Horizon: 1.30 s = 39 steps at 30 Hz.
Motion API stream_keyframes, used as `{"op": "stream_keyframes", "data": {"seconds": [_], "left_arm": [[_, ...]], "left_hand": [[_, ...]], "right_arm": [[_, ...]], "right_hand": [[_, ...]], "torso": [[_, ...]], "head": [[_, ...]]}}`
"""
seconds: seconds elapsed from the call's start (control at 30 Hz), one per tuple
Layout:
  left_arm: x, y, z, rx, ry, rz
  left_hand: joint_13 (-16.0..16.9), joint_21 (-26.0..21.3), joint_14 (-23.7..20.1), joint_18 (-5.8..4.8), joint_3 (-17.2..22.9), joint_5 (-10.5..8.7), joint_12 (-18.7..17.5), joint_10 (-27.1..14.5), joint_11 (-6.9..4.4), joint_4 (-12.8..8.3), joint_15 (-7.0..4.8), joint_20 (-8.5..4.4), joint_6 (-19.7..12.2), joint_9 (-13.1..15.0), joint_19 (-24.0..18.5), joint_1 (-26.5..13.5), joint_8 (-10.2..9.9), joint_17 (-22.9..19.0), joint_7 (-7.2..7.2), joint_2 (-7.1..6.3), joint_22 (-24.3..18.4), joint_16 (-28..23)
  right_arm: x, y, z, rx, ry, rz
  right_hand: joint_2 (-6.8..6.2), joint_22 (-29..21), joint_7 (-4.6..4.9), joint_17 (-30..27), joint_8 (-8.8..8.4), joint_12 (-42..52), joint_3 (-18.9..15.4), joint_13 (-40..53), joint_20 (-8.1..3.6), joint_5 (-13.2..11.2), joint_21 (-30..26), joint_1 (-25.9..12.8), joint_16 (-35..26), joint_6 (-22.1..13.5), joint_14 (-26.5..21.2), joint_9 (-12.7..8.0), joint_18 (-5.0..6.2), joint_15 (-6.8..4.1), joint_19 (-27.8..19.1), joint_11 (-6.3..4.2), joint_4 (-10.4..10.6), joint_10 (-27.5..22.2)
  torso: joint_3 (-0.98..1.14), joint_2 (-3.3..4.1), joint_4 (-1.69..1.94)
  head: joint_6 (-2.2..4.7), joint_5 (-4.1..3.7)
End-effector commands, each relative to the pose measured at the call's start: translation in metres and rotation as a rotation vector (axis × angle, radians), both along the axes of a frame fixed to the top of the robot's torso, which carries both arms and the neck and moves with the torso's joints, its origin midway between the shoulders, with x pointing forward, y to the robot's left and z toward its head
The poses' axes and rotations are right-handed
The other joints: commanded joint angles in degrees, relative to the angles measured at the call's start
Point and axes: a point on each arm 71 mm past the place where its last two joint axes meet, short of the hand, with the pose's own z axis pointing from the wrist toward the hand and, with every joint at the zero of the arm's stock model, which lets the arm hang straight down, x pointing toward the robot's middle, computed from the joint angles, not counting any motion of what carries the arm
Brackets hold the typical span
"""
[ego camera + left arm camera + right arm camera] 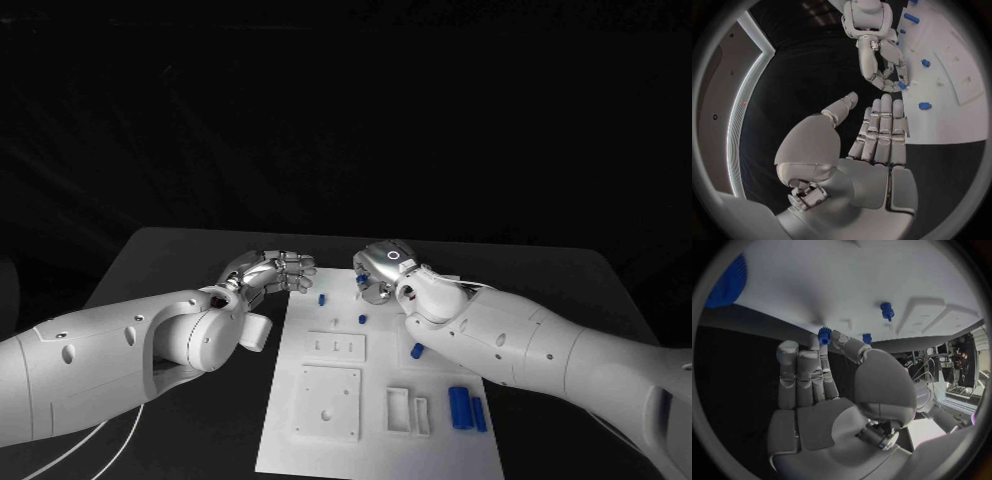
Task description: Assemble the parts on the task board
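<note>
The right robot hand (384, 268) is pinching a small blue part (824, 335) at the far edge of the task board (289, 420); the left robot hand (271, 272) is hovering beside the board, fingers apart and holding nothing. Several blue parts, among them two cylinders (467, 408), are lying loose on the board, so most of the assembling seems to be left.

A: Task board (378, 420)?
B: White plate, flat on the black table, long side running away from the robot. Raised white blocks and frames on the near half.
A: Blue parts?
B: Two blue cylinders (466, 408) lying side by side near the right edge. One small blue piece (417, 351) mid-board, another (364, 319) further up, one (320, 298) at the far left edge. One small blue part (824, 336) is at the right hand's fingertips, at the board's far edge.
</note>
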Motion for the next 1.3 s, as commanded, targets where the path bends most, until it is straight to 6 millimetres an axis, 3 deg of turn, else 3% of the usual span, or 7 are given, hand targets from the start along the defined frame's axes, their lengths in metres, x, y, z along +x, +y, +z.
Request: {"op": "stream_keyframes", "data": {"seconds": [0.03,0.53,0.77,0.87,1.17,1.2,1.3], "left_arm": [[0.000,-0.001,0.002,-0.007,-0.009,-0.002],[0.000,-0.001,0.002,-0.006,-0.008,-0.001],[0.000,0.000,0.002,-0.005,-0.008,0.002],[0.000,0.001,0.002,-0.005,-0.008,0.003],[0.001,0.005,0.002,-0.003,-0.009,0.011],[0.001,0.005,0.002,-0.003,-0.009,0.013],[0.001,0.007,0.002,-0.001,-0.011,0.017]], "left_hand": [[0.1,0.4,0.2,1.17,0.3,-0.28,-0.4,-0.4,-0.09,-0.1,-0.27,-0.29,0.1,-0.1,-0.2,-0.4,0.1,0.1,0.08,-0.26,1.3,0.1],[0.1,0.4,0.2,1.17,0.3,-0.28,-0.4,-0.4,-0.08,-0.1,-0.26,-0.29,0.1,-0.1,-0.2,-0.4,0.1,0.1,0.10,-0.28,1.2,0.1],[0.1,0.4,0.2,1.17,0.3,-0.28,-0.4,-0.5,-0.07,-0.1,-0.26,-0.29,0.1,-0.1,-0.2,-0.4,0.1,0.1,0.11,-0.29,1.2,0.1],[0.1,0.4,0.2,1.17,0.3,-0.28,-0.4,-0.5,-0.06,-0.1,-0.26,-0.29,0.1,-0.1,-0.2,-0.4,0.1,0.1,0.11,-0.29,1.2,0.1],[0.0,0.4,0.2,1.17,0.3,-0.28,-0.4,-0.5,-0.04,-0.1,-0.26,-0.28,0.0,-0.1,-0.2,-0.4,0.1,0.1,0.11,-0.31,1.2,0.0],[0.0,0.4,0.2,1.17,0.3,-0.28,-0.5,-0.6,-0.02,-0.1,-0.26,-0.28,0.0,-0.1,-0.2,-0.4,0.1,0.1,0.11,-0.32,1.2,0.0],[0.0,0.5,0.2,1.17,0.4,-0.28,-0.5,-0.8,0.05,-0.2,-0.25,-0.28,-0.1,-0.2,-0.3,-0.4,0.0,0.1,0.11,-0.35,1.2,0.0]], "right_arm": [[-0.001,-0.001,-0.012,-0.035,0.066,0.000],[0.000,-0.002,-0.011,-0.018,0.065,-0.006],[-0.001,-0.003,-0.010,0.012,0.062,0.000],[-0.002,-0.004,-0.009,0.029,0.067,0.003],[-0.007,-0.005,-0.004,0.077,0.052,0.026],[-0.008,-0.006,-0.002,0.082,0.047,0.029],[-0.009,-0.007,0.006,0.111,0.037,0.037]], "right_hand": [[-0.95,0.9,0.34,-0.1,-0.50,-0.5,-0.6,-0.3,-0.46,0.2,0.0,-0.2,0.3,-0.6,-1.2,-0.1,4.56,-0.52,0.2,0.50,0.2,-0.9],[-1.50,0.8,1.19,-0.4,-1.83,-2.3,-1.0,0.1,-0.57,0.2,-0.2,1.1,0.6,-2.5,-1.2,-0.2,4.56,0.27,0.2,1.32,0.6,-2.9],[-1.79,0.8,2.05,-0.6,-3.09,-3.4,-0.7,-0.4,-0.25,0.2,-0.3,1.6,1.0,-4.3,-1.3,-0.6,4.56,1.33,0.1,2.38,0.8,-5.3],[-2.13,0.8,2.89,-0.8,-4.36,-3.5,-0.9,-1.4,-0.04,0.2,-0.5,1.7,1.0,-6.4,-1.4,-1.3,4.56,2.11,-0.1,3.20,0.7,-8.1],[-2.35,0.8,1.99,-1.0,-5.39,-3.6,-1.7,-2.6,0.13,0.3,-0.6,1.0,1.0,-8.2,-1.6,-1.9,4.56,2.88,-0.3,3.99,0.4,-10.8],[-2.49,0.8,1.27,-1.0,-5.91,-3.7,-2.5,-3.0,0.17,0.2,-0.7,0.3,1.0,-9.2,-1.8,-2.1,4.56,3.21,-0.3,4.33,0.2,-12.2],[-2.54,0.7,0.54,-1.0,-6.23,-3.6,-3.0,-3.4,0.12,0.3,-0.8,0.0,1.0,-9.9,-1.9,-2.3,4.56,3.50,-0.4,4.65,-0.1,-13.3]], "torso": [[0.00,-0.01,0.01],[0.00,-0.01,0.02],[0.01,-0.03,0.01],[0.00,-0.05,-0.02],[0.00,-0.04,-0.04],[0.01,-0.05,-0.04],[0.02,-0.09,-0.08]], "head": [[0.02,-0.02],[0.12,-0.12],[0.23,-0.12],[0.28,-0.11],[0.51,-0.11],[0.52,-0.11],[0.67,-0.15]]}}
